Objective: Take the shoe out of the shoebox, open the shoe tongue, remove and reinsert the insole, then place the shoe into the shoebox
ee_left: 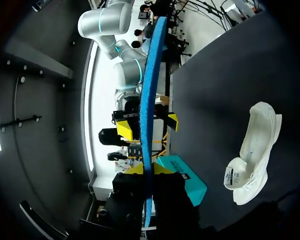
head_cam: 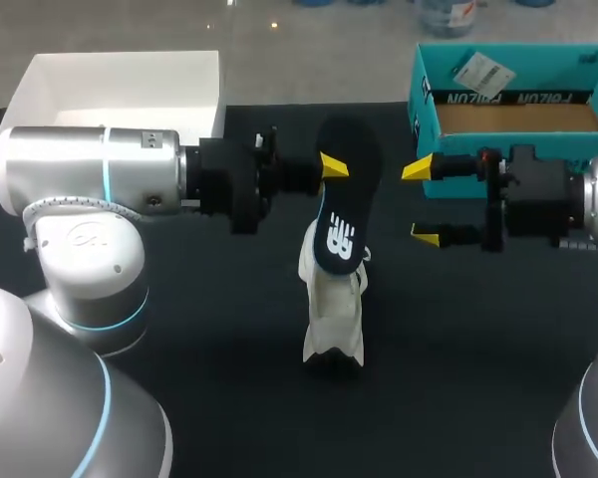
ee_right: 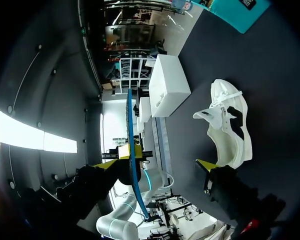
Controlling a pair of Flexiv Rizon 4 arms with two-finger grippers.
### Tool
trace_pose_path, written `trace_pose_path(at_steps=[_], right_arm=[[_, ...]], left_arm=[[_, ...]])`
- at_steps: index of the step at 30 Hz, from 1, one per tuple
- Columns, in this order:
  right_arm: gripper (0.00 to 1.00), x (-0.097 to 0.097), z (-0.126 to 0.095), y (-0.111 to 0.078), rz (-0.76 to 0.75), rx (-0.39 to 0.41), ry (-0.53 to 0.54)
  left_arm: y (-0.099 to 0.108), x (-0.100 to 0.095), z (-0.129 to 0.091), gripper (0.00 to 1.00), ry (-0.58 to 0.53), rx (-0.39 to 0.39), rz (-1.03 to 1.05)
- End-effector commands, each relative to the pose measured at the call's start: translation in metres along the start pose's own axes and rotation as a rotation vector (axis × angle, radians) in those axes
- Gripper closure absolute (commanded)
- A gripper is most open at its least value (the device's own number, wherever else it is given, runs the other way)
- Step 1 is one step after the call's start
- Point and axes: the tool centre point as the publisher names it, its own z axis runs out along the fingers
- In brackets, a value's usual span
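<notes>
Left gripper (ee_left: pixel 149 169) clamped on insole (head_cam: pixel 347 214) — held flat, off the table (head_cam: pixel 458 349); right gripper (head_cam: pixel 423 202) gaping wide, holding nothing, just beside insole; white shoe (head_cam: pixel 334 309) on table — outside teal shoebox (head_cam: pixel 508 95).

White shoe (head_cam: pixel 331 309), teal shoebox (head_cam: pixel 425 119), blue-edged insole (head_cam: pixel 347 199), seemingly black-faced.

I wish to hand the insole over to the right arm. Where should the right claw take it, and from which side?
Pinch the insole across its two flat faces at the bare middle, below the left claw, coming in from its right edge. It is thin and lies edge-on to the open right claw.
</notes>
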Motion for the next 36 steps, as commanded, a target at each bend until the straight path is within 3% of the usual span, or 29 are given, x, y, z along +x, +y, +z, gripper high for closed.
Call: trace_pose_path(at_steps=[1, 4, 13, 18, 21, 26, 36], right_arm=[[0.00, -0.004, -0.018, -0.012, 0.014, -0.013, -0.076], [0.00, -0.008, -0.024, -0.016, 0.025, -0.027, -0.148], [0.00, -0.008, -0.024, -0.016, 0.025, -0.027, -0.148], [0.00, -0.008, -0.024, -0.016, 0.025, -0.027, -0.148], [0.00, -0.024, -0.027, -0.017, 0.023, -0.038, -0.169], [0.00, -0.039, -0.045, -0.026, 0.033, -0.036, -0.196], [0.00, -0.048, -0.084, -0.036, 0.043, -0.089, -0.283]], left_arm=[[-0.003, 0.000, -0.006, 1.00, 0.019, 0.004, -0.005], [-0.005, 0.001, -0.008, 1.00, 0.028, 0.003, -0.017], [-0.017, -0.001, -0.012, 1.00, 0.025, 0.005, -0.060], [-0.022, -0.016, -0.017, 1.00, -0.003, -0.032, -0.088], [-0.022, -0.016, -0.017, 1.00, -0.003, -0.032, -0.088], [-0.022, -0.016, -0.017, 1.00, -0.003, -0.032, -0.088], [-0.022, -0.016, -0.017, 1.00, -0.003, -0.032, -0.088]])
